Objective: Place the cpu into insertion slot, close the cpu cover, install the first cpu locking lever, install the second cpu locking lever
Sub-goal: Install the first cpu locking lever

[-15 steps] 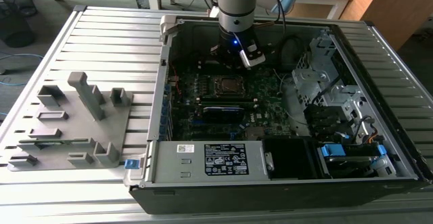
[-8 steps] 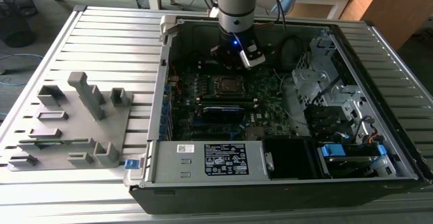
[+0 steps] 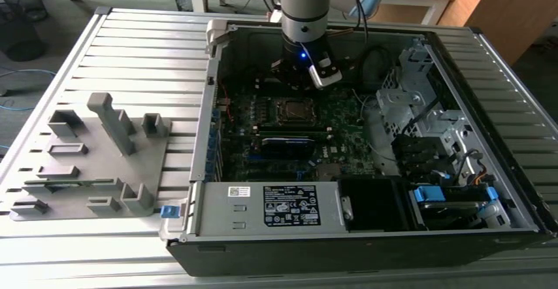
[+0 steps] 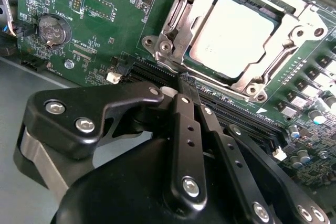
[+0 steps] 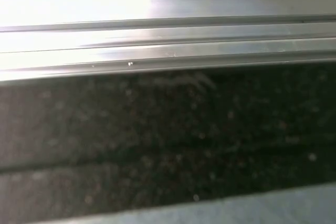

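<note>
Setting: slatted metal bench (image 3: 131,47) is carrying an open computer case (image 3: 488,223), with wooden furniture showing behind it in the exterior view.
Exterior view, arm: the robot arm (image 3: 304,8) is reaching down into the case, hanging over the motherboard (image 3: 349,129) just behind the insertion slot (image 3: 296,110).
Exterior view, socket: the insertion slot is sitting near the middle of the motherboard, with the long black card module (image 3: 288,146) lying just in front of it.
Exterior view, other items: the labelled power supply box (image 3: 270,207) is lying along the front wall of the case; a grey fixture rack (image 3: 96,158) is standing on the bench, well apart from the case on the exterior view's left.
Second wrist view, end effector: the end effector (image 4: 185,85) is pointing at the socket's near edge, its black fingers (image 4: 188,129) pressing together with nothing between them, so it is clenched and carrying nothing.
Second wrist view, cpu: the cpu (image 4: 236,35) is lying flat inside the insertion slot (image 4: 286,17).
Second wrist view, cover: the cpu cover (image 4: 181,19) is lying down around the chip, framing its silver top.
Second wrist view, battery: a round coin battery (image 4: 52,29) is sitting on the motherboard (image 4: 105,40), well apart from the socket.
First wrist view: pale metal slats (image 5: 168,40) are running above a dark blurred surface (image 5: 168,140) that I cannot identify.
</note>
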### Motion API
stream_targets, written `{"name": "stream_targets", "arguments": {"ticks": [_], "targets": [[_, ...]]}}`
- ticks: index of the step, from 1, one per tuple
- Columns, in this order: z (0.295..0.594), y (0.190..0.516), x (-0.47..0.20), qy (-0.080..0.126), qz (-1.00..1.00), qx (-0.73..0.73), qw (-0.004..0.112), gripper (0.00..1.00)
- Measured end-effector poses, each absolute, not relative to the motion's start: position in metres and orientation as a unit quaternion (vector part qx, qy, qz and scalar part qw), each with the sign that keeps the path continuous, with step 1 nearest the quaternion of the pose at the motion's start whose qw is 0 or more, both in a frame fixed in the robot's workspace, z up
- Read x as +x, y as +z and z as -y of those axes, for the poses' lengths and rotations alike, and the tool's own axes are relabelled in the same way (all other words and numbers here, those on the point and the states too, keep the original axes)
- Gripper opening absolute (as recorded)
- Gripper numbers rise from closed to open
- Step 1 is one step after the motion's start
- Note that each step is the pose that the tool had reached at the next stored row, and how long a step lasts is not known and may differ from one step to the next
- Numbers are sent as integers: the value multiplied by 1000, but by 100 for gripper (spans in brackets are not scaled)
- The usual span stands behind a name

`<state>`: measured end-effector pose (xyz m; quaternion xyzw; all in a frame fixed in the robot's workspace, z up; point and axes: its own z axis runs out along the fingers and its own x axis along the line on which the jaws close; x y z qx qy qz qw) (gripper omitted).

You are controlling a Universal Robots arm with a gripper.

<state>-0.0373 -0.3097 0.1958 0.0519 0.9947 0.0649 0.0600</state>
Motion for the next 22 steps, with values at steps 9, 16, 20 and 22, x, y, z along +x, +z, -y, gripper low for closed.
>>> {"name": "stream_targets", "arguments": {"ticks": [9, 16, 20, 22], "targets": [[310, 195, -33, 66, -995, 52, 60, 11], [310, 196, -31, 65, -995, 52, 58, 11], [310, 198, -31, 65, -995, 52, 57, 11], [310, 200, -31, 65, -995, 52, 56, 11]]}}
